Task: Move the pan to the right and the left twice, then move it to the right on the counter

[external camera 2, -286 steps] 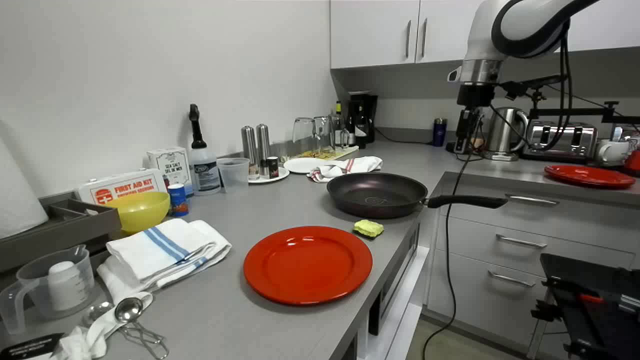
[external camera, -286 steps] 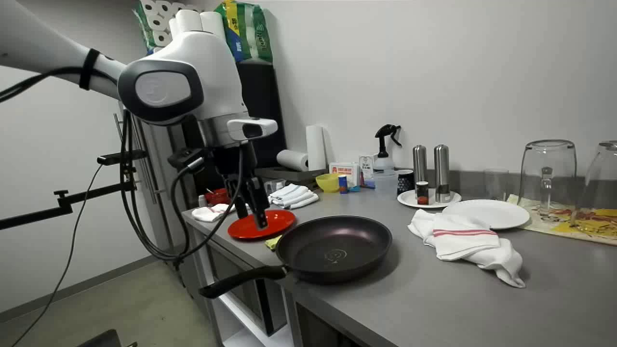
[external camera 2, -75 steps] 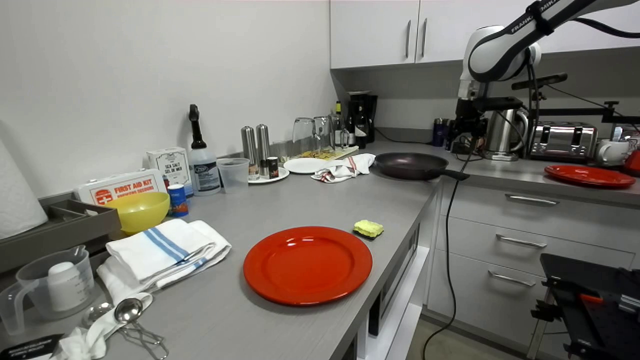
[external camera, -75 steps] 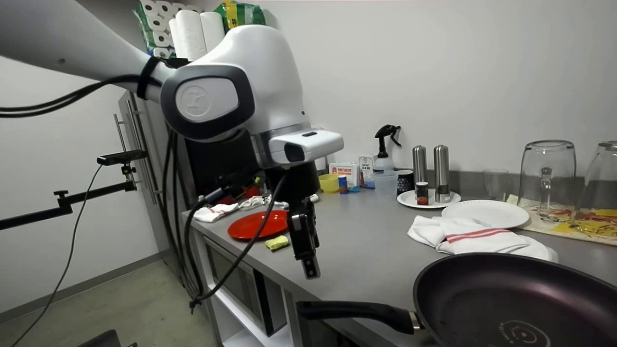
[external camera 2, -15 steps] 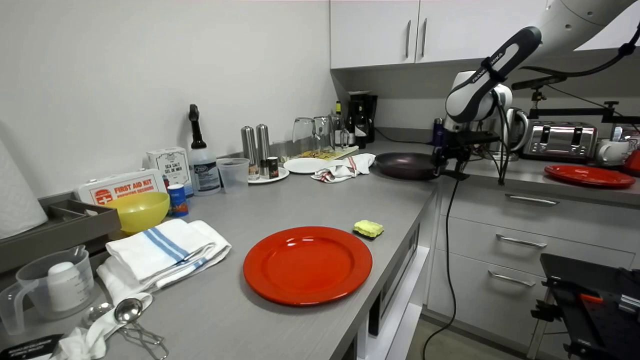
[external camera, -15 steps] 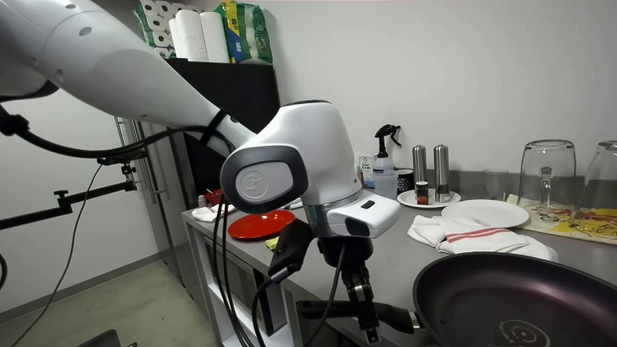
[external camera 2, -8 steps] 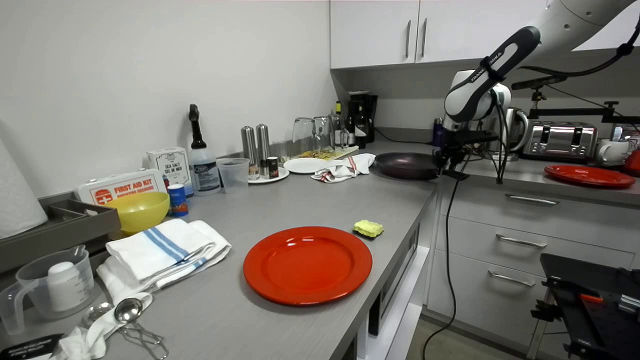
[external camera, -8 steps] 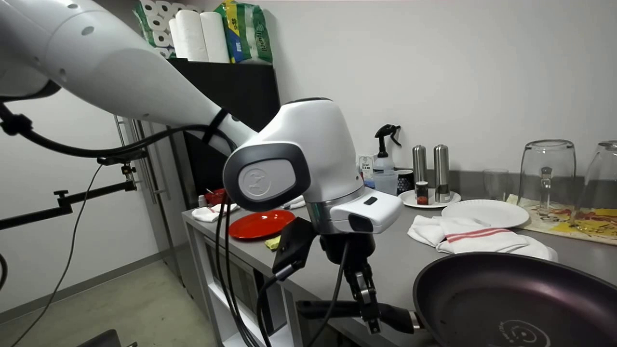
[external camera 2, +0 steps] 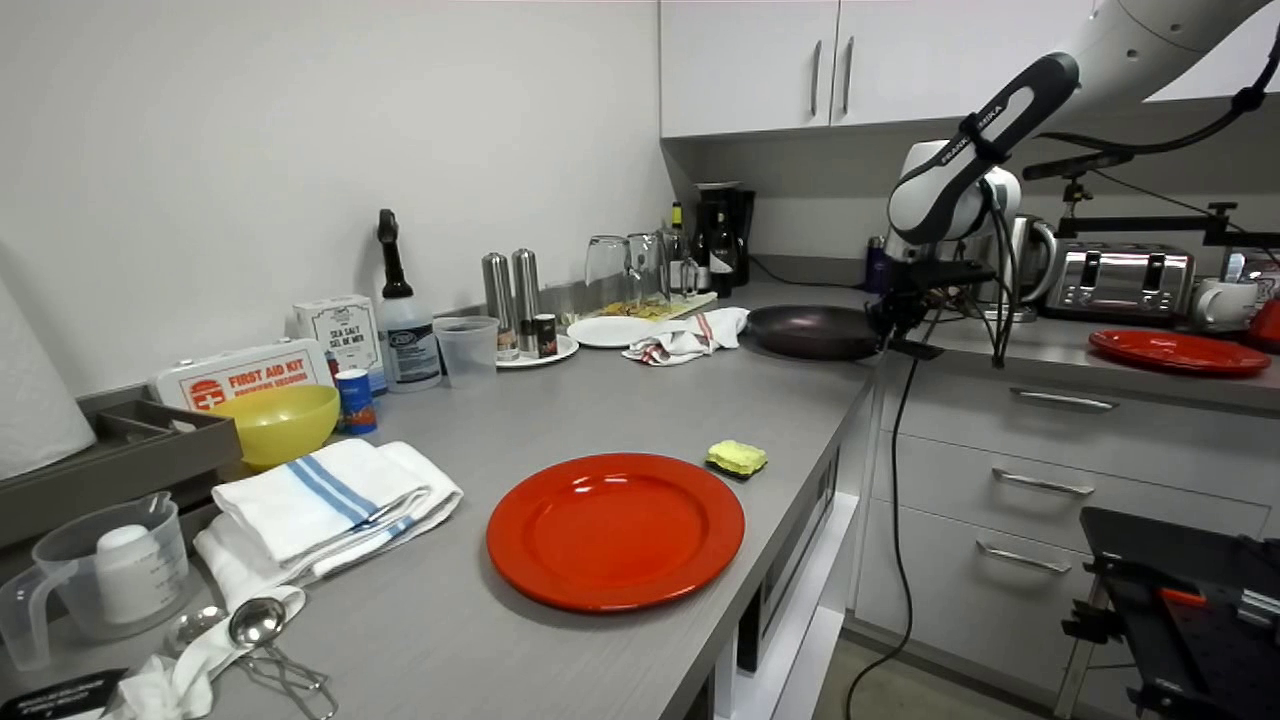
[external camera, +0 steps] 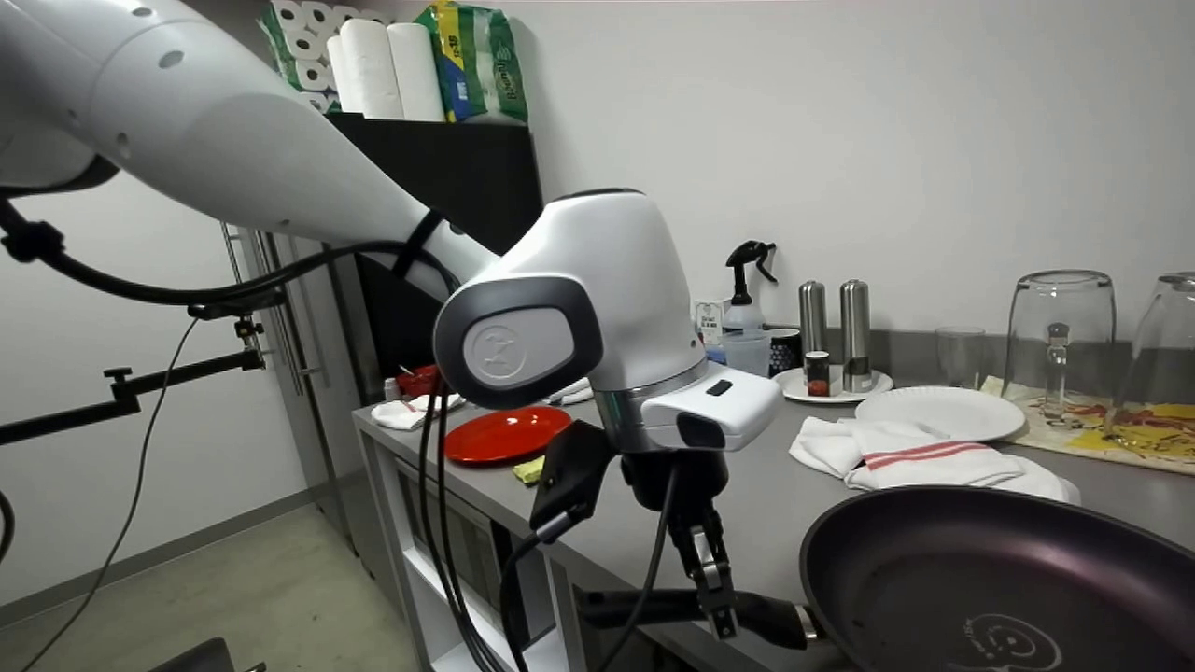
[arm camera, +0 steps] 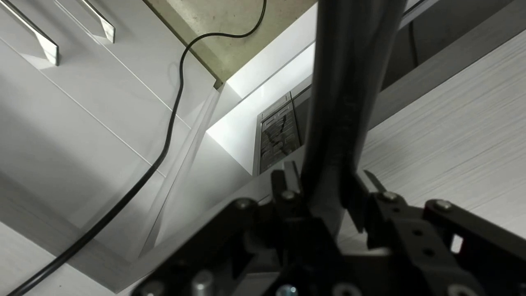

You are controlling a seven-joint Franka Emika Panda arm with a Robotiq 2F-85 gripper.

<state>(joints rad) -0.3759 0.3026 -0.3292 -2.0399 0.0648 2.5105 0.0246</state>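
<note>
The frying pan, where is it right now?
In an exterior view, the frying pan is at the lower right, just in front of the red-striped towel, with the pincer closed on its handle.

An exterior view crops the pan (external camera: 990, 574), whose handle (external camera: 677, 605) the hand (external camera: 721, 618) partly hides.

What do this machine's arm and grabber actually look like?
The arm is smooth, rounded and white, with a dark grey ring around a pale panel and FRANKA lettering. Black cables loop alongside. The gripper is black, with jointed links and silvery bolts.
</note>
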